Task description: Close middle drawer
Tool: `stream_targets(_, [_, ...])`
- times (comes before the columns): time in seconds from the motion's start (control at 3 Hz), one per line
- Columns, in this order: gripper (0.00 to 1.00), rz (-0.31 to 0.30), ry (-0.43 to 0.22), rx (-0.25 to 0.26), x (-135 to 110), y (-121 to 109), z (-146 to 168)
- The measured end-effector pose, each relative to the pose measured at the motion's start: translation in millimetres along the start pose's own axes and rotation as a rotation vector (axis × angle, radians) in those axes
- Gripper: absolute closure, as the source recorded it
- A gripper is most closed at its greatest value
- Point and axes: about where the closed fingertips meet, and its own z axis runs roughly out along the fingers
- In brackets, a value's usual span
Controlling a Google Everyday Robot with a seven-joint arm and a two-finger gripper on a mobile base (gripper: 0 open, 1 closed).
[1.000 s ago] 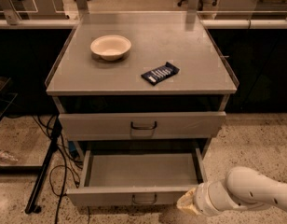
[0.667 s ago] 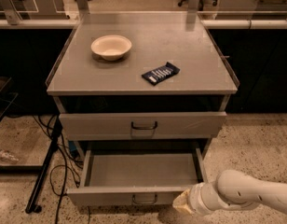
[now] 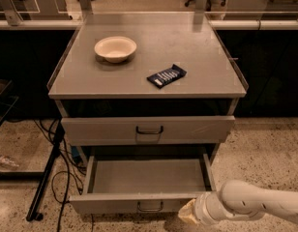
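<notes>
Pincer [image 3: 188,212] edged left beside open middle drawer [image 3: 108,203].

No words or numbers can be read. The dark packet [image 3: 167,76] up above the middle drawer [image 3: 139,204] has white marks, too small to read. The gripper [image 3: 189,212] is at that drawer's front right corner.

Claw [image 3: 188,212] slightly farther left, at the middle drawer [image 3: 110,204] front
</notes>
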Motion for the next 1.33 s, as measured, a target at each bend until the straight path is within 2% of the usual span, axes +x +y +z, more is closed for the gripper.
stream_targets(0.67, [0.28,-0.004,0.002,0.002,-2,0,2])
stream_targets(1.0, [0.04,-0.093,0.0,0.043,-30,-23,4])
stream_targets(1.33, [0.0,-0.093,0.0,0.043,-30,-22,4])
